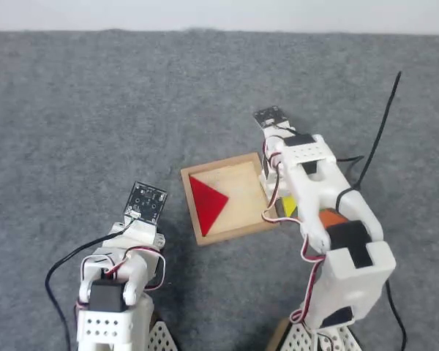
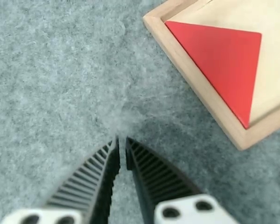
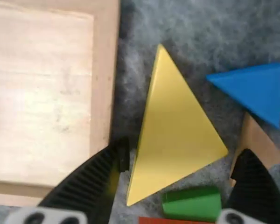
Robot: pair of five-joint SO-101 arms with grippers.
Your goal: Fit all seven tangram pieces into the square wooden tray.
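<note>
The square wooden tray [image 1: 219, 162] lies mid-table with a red triangle [image 1: 207, 201] in its left part. In the left wrist view my left gripper [image 2: 122, 145] is shut and empty over the grey mat, short of the tray [image 2: 196, 88] corner and the red triangle [image 2: 221, 58]. My right gripper [image 3: 177, 182] is open, one finger on each side of a yellow triangle [image 3: 175, 135] lying just outside the tray [image 3: 107, 70] rim. Near it lie a blue triangle [image 3: 256, 88], a tan piece [image 3: 257, 140] and a green piece [image 3: 191, 203].
The right arm [image 1: 314, 183] hangs over the tray's right edge and hides most loose pieces; a yellow corner [image 1: 289, 208] and an orange piece [image 1: 333, 217] peek out. The left arm [image 1: 124, 278] stands at the lower left. Grey mat stretches all around.
</note>
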